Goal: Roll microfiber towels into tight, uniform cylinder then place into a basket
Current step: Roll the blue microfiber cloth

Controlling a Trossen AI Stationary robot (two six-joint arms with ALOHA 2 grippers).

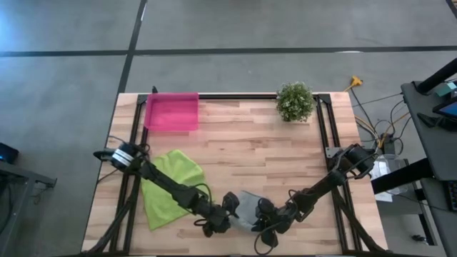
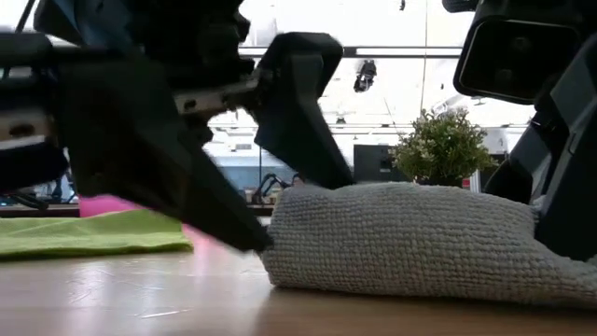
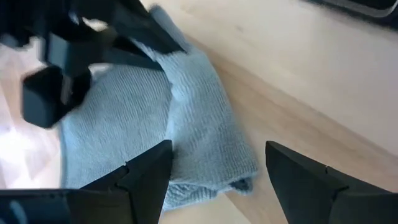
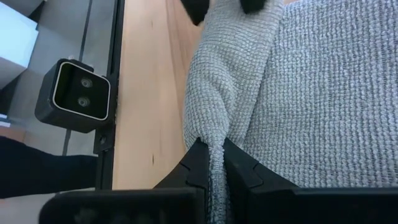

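At the near edge of the table, the right gripper (image 4: 214, 163) is clenched on a pinched fold of the grey towel (image 1: 246, 207), its 2 fingers squeezing the cloth between them. Just left of it, the left gripper (image 3: 217, 168) hovers over the same towel with its fingers spread apart and nothing between them. The grey towel lies in a thick, loosely folded lump (not a tight roll) between the 2 grippers. Left of it, the lime green towel (image 1: 170, 185) lies flat, partly under the left arm. At the far left corner sits the pink basket (image 1: 171, 111), with a small potted plant (image 1: 295, 101) far right.
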